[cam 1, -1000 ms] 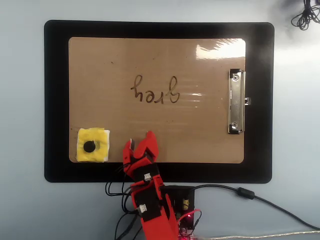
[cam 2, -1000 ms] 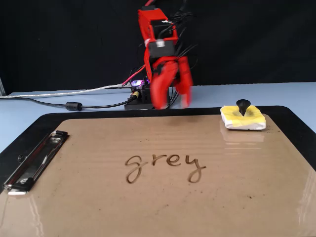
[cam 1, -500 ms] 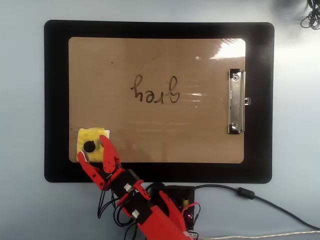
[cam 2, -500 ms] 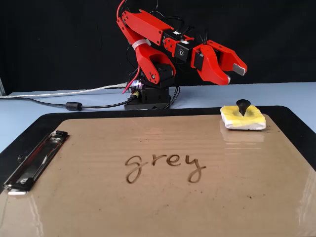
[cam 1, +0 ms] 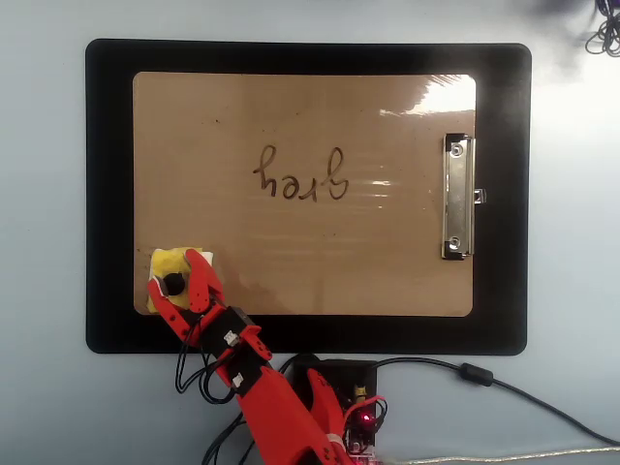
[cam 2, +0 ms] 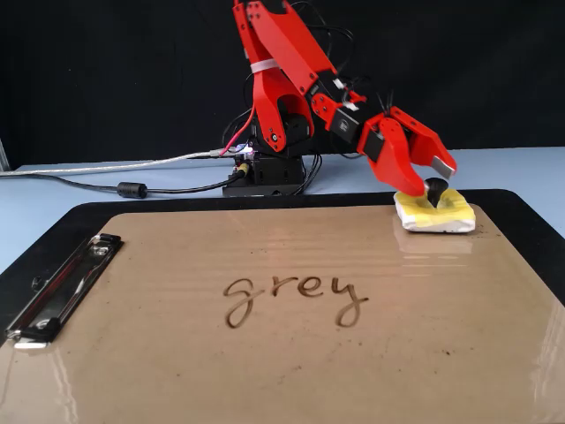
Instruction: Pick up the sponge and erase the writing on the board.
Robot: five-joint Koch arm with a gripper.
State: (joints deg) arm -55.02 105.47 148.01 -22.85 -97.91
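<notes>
The yellow sponge (cam 1: 170, 261) (cam 2: 444, 215) lies flat on a corner of the tan board (cam 1: 387, 271) (cam 2: 177, 353), bottom left in the overhead view and far right in the fixed view. My red gripper (cam 1: 175, 282) (cam 2: 433, 182) reaches down onto it. The jaws stand either side of the black knob in the sponge's centre and look open around it. The dark writing "grey" (cam 1: 300, 175) (cam 2: 292, 297) is in the middle of the board, well apart from the sponge.
The board's silver clip (cam 1: 457, 197) (cam 2: 62, 287) is at the end opposite the sponge. A black mat (cam 1: 107, 194) (cam 2: 521, 212) frames the board. The arm's base (cam 1: 339, 387) (cam 2: 265, 177) and cables (cam 1: 484, 378) (cam 2: 124, 188) sit just past the mat's edge.
</notes>
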